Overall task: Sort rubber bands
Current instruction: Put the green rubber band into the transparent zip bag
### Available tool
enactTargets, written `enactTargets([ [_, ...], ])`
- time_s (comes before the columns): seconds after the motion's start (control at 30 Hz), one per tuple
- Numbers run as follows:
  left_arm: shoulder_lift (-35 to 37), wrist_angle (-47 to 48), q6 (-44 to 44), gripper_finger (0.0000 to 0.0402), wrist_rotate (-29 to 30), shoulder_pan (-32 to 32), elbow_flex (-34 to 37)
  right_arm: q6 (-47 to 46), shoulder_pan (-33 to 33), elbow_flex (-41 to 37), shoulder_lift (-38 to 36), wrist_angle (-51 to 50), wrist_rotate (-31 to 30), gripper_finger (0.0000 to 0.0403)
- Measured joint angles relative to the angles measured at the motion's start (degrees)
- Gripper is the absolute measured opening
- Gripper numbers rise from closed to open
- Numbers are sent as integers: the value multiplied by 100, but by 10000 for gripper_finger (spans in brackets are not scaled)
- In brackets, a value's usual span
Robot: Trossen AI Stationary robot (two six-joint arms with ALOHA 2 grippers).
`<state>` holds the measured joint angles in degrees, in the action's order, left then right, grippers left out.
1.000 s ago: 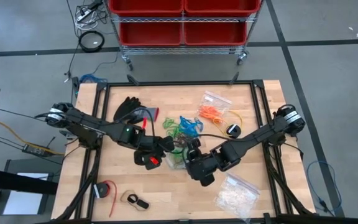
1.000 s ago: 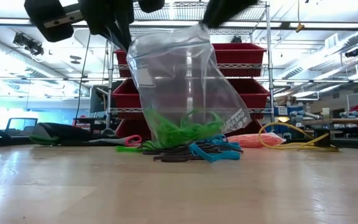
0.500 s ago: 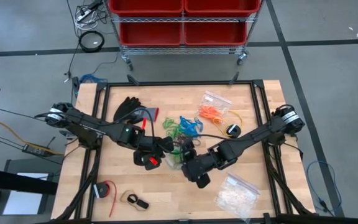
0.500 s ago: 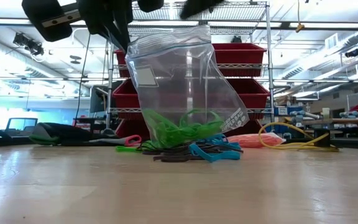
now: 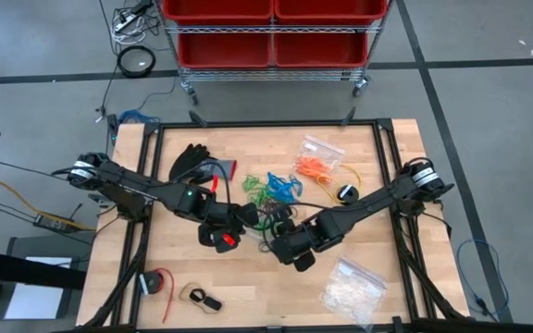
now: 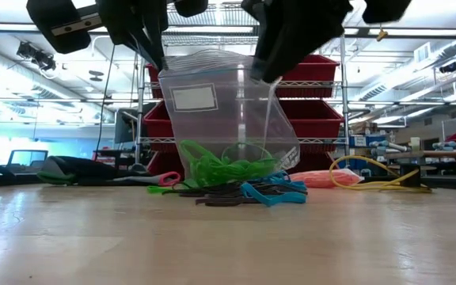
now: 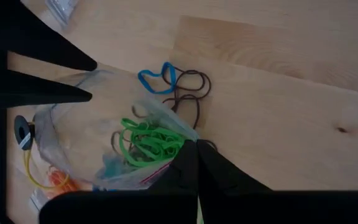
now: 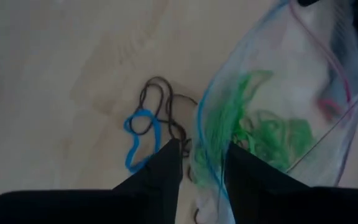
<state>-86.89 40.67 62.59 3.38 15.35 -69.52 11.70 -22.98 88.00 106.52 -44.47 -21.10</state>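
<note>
A clear zip bag (image 6: pixel 220 119) hangs from my left gripper (image 6: pixel 145 39), which is shut on its rim. Green rubber bands (image 7: pixel 148 140) lie in its bottom, which rests on the table. My right gripper (image 8: pixel 201 168) is open at the bag's other top corner (image 6: pixel 271 75), with the mouth's edge (image 8: pixel 204 134) between its fingers. A blue band (image 8: pixel 142 134) and dark bands (image 8: pixel 160 99) lie loose on the wood beside the bag. More blue and green bands (image 5: pixel 276 188) lie farther back. My left gripper pinches the bag's top rim (image 7: pixel 185 140) at one corner between its two fingers, slanting down from the table's left. The bag hangs below it, upright, its bottom on the table. My right gripper comes slanting down from the right at the bag's mouth edge (image 8: pixel 210 112), one finger on the bag's side of it and one outside. The bag's wall (image 6: pixel 267 119) is creased inward below the fingers.
Black gloves (image 5: pixel 191 162) lie at the far left. A bag of orange bands (image 5: pixel 317 165), a yellow cable (image 5: pixel 352 173) and a black roll (image 5: pixel 347 193) are at the far right. A bag of whitish pieces (image 5: pixel 352 289) lies near right, and a red roll (image 5: pixel 158 282) near left.
My right gripper has come down and toward the table's left, onto the bag's free top corner. The bag's wall under it has folded inward, and the bag has turned so that its white label shows in the low view. Its bottom stays on the table.
</note>
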Motion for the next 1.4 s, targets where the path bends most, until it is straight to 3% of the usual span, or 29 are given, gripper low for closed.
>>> enactTargets([
  [0.23,0,-62,2,0,2,2,0,119,3,73,-7,-29,-190,86],
  [0.43,0,-33,0,0,59,2,0,-82,49,73,13,-484,-475,10],
  [0.6,0,-200,-97,1,189,2,0,-210,47,73,15,-447,-576,3],
  [0.7,0,-837,-852,11,377,2,0,-230,45,73,15,-298,-577,1],
  [0.9,0,-1212,-1973,74,447,8,-300,-317,45,73,18,-162,-613,0],
  [1.17,3,-599,-3290,203,453,15,-522,-595,45,73,20,-211,-651,0],
  [1.3,2,-144,-3894,257,931,20,-522,-752,45,73,20,-375,-660,0],
  [1.4,2,415,-4279,276,1426,20,-520,-913,16,73,22,-645,-671,0],
])
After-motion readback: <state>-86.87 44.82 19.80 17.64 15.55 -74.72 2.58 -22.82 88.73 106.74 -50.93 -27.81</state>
